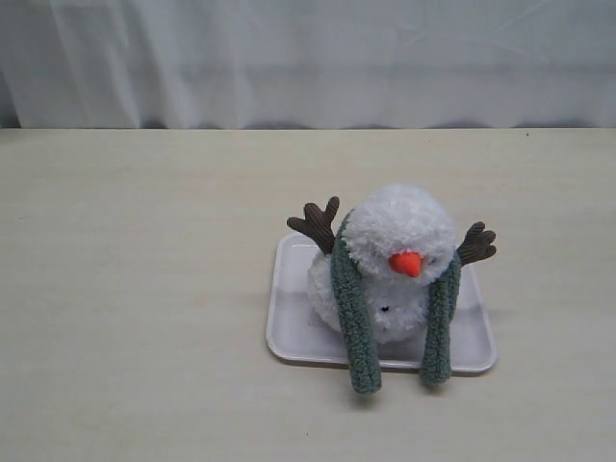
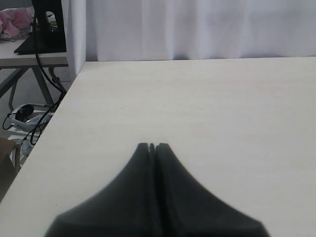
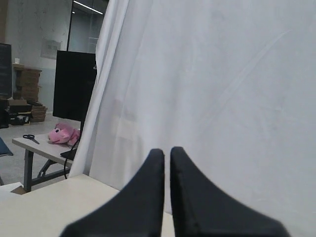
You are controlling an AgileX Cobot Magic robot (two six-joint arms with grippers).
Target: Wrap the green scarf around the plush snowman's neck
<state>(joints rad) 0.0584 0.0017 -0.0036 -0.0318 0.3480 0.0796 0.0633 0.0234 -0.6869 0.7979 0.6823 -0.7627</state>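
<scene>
The plush snowman (image 1: 399, 229) sits on a white tray (image 1: 288, 332), its head tipped forward with the orange nose (image 1: 407, 263) showing. Brown twig arms stick out on both sides. The green scarf (image 1: 354, 322) lies behind the neck, and its two ends hang down the front, one on each side of the body, reaching past the tray's front rim. The head and scarf mostly hide the neck crease. Neither gripper appears in the exterior view. My left gripper (image 2: 152, 146) is shut and empty over bare table. My right gripper (image 3: 167, 150) is shut, empty, and faces the curtain.
A white curtain (image 1: 308, 58) hangs along the far edge of the beige table (image 1: 135, 289). In the left wrist view the table's side edge (image 2: 47, 131) drops off to cables on the floor. A pink plush (image 3: 63, 134) lies on a separate table.
</scene>
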